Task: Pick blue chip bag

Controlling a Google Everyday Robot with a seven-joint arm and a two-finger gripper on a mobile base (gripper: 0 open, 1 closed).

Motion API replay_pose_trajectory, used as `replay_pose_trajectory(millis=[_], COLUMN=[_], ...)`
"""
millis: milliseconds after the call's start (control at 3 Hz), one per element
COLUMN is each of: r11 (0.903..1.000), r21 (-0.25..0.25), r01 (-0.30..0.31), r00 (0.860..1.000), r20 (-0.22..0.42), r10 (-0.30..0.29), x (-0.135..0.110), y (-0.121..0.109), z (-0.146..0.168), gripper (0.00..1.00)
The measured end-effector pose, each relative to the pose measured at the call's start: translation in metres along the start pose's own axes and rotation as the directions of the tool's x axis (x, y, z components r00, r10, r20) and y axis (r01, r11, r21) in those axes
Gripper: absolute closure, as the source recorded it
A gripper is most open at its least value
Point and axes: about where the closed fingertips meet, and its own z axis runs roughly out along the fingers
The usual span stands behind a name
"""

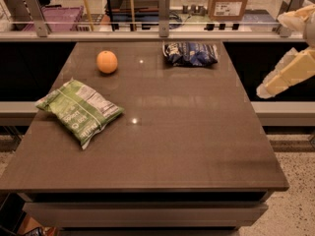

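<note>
My gripper (288,75) hung beyond the surface's (197,146) right edge, and it was open. The blue chip bag (190,53) lay right of centre at the far edge, long axis crosswise.

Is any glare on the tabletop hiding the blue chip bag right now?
Camera view: two small light spots on the table, both left of the blue chip bag, none on it; the bag looks dark near the far edge; the gripper hangs beyond the table's right edge, brightly lit.
</note>
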Motion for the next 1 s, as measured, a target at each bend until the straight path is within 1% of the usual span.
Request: replay_pose_trajectory(millis=[333,667,1000], r11=[0.9934,0.9786,0.9414], r21=[0.012,0.025,0.05], r01=[-0.114,-0.204,-0.333], r00=[0.993,0.972,0.919], r20=[-0.014,-0.118,-0.208], r10=[0.114,0.206,0.336], x=[0.002,0.008,0.022], y=[-0.011,-0.022,-0.031], z=[0.016,0.033,0.052], gripper=[0.0,0.0,0.0])
